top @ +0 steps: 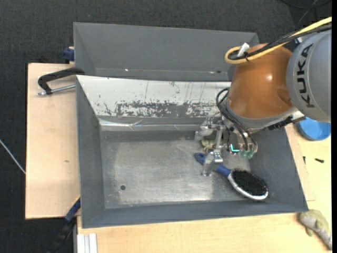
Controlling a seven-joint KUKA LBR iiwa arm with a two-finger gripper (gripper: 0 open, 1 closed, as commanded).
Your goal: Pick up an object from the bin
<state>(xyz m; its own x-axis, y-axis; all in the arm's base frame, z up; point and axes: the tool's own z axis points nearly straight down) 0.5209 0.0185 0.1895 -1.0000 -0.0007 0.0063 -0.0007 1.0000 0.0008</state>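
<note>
The bin (pixel 152 167) is grey sheet metal with sloping walls. Its flat floor is scuffed to a dull shine and its back wall is streaked with scratches. On the floor a hairbrush (pixel 247 183) lies flat in the near right corner. It has an oval head with a white rim packed with black bristles, and a slim blue plastic handle that runs up and to the left.

A small dark speck (pixel 122 187) sits on the floor well apart to the left. The smooth, rounded orange cover (pixel 260 83) on the arm's wrist bulks over the right of the bin and hides the wall behind it, with black cables (pixel 231 123) looping beneath it.

The metal tool (pixel 209 165) hangs low over the far end of the brush's blue handle. Whether it is wide or narrow, or touching the handle, cannot be told.
</note>
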